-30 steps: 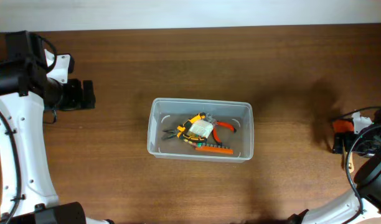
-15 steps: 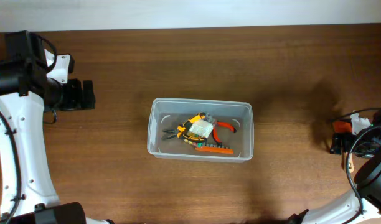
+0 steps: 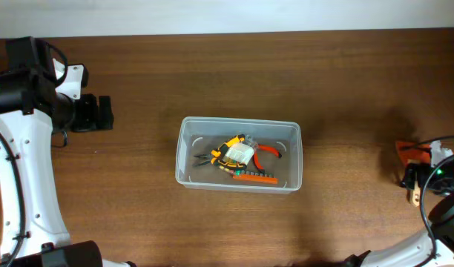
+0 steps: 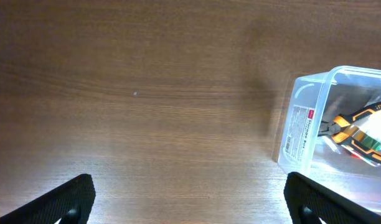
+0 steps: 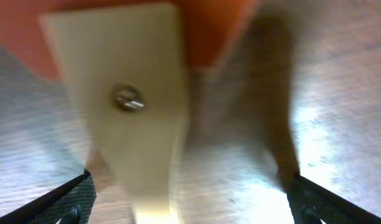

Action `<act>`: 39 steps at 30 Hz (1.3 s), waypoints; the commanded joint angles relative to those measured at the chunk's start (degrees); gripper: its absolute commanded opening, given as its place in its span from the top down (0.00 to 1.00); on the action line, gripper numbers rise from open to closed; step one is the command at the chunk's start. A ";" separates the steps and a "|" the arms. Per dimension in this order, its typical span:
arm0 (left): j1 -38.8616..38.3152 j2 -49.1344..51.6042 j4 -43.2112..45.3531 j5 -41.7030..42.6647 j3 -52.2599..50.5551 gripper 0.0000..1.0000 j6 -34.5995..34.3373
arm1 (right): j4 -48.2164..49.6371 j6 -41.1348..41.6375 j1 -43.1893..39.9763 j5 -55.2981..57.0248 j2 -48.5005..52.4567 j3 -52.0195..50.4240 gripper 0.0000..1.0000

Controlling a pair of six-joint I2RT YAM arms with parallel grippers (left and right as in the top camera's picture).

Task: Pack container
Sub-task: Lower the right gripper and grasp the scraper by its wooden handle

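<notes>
**Container**: clear tub, upright, at the middle of the tabletop.
Contents: orange-handled pliers, yellow-and-black tool, small clear box lying on them, and an orange bit strip along the wall nearest the robot's edge.

**Left gripper**: jaws wide, empty, over bare wood near the left edge, well apart from the container.

**Right gripper**: jaws wide, nothing gripped, over the orange-and-cream tool at the right edge. The wrist view is blurred, so the kind of tool and any contact cannot be told.

**Step, as judged:** collecting the one loose item.

**Next move calls for:** settling squarely over the cream part, closing firmly, carrying it to the container, and releasing over the freer end.
</notes>
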 commanded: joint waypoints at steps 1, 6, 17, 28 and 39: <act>-0.09 0.31 0.15 0.61 0.61 0.01 -0.72 | 0.00 -1.25 -1.14 -2.29 0.61 -1.53 0.01; -0.09 0.31 0.15 0.61 0.61 0.01 -0.72 | 0.00 -2.23 -1.09 -2.64 0.61 -1.53 0.01; -0.09 0.31 0.15 0.61 0.61 0.01 -0.72 | 0.48 -4.13 0.68 -2.64 0.61 -1.53 0.01; -0.09 0.31 0.15 0.61 0.61 0.01 -0.72 | 0.85 -4.11 2.67 -0.26 0.61 -1.55 0.01; -0.09 0.31 0.15 0.61 0.61 0.01 -0.72 | 1.09 -4.09 2.67 -0.07 0.61 -1.55 0.09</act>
